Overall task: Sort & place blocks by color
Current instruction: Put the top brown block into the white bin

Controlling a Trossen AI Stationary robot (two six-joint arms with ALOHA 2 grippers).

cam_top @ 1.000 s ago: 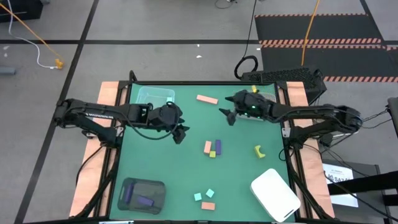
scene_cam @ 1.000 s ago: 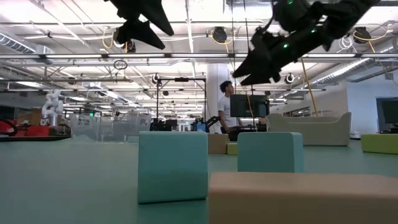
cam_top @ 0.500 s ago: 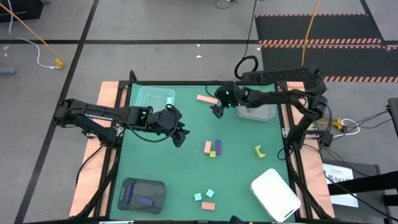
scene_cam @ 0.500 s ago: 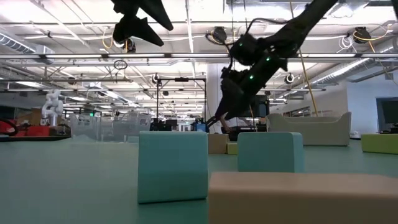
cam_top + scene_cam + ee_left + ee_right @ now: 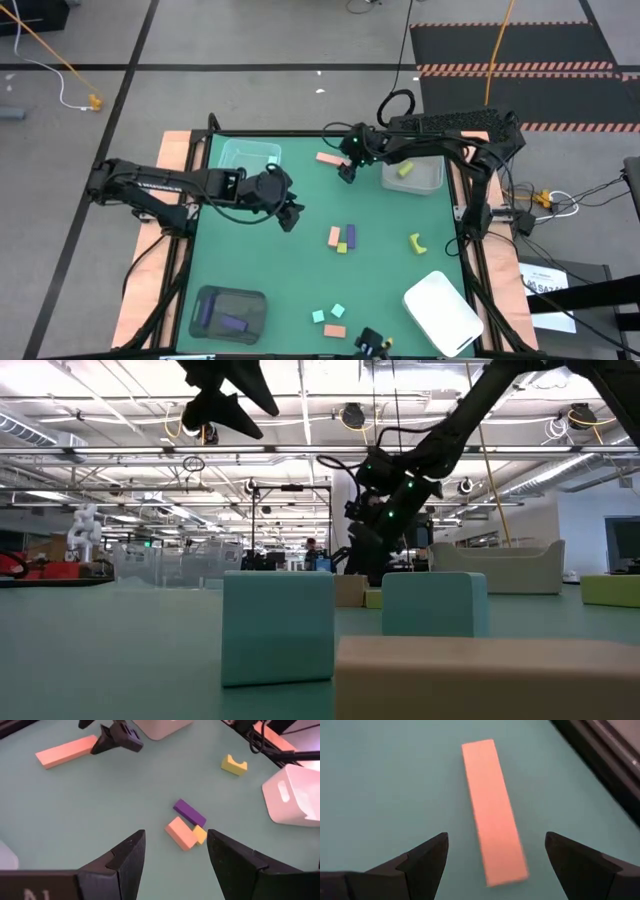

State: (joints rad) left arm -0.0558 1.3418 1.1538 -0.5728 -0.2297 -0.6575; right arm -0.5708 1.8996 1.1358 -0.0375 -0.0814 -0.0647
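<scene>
My right gripper (image 5: 347,169) is open and low over the table, near its far edge. In the right wrist view its fingers (image 5: 425,862) stand on either side of a long salmon-pink bar (image 5: 495,810) that lies flat, without touching it. My left gripper (image 5: 290,215) is open and held high, left of the table's middle. Below it a salmon block (image 5: 181,833), a purple bar (image 5: 189,812) and a small yellow-green block (image 5: 200,834) lie together. A curved yellow-green piece (image 5: 417,242) lies to the right. Two teal blocks (image 5: 318,316) and a salmon block (image 5: 334,331) sit near the near edge.
A clear tray (image 5: 250,155) stands at the far left. Another clear tray (image 5: 425,180) at the far right holds a yellow-green block (image 5: 404,170). A dark tray (image 5: 228,312) near left holds purple blocks. A white tray (image 5: 442,312) lies near right.
My right gripper has swung from beside the right clear tray toward the table's far edge and left, and come down to the salmon-pink bar. The arm no longer covers that tray, and a yellow-green block now shows inside it.
</scene>
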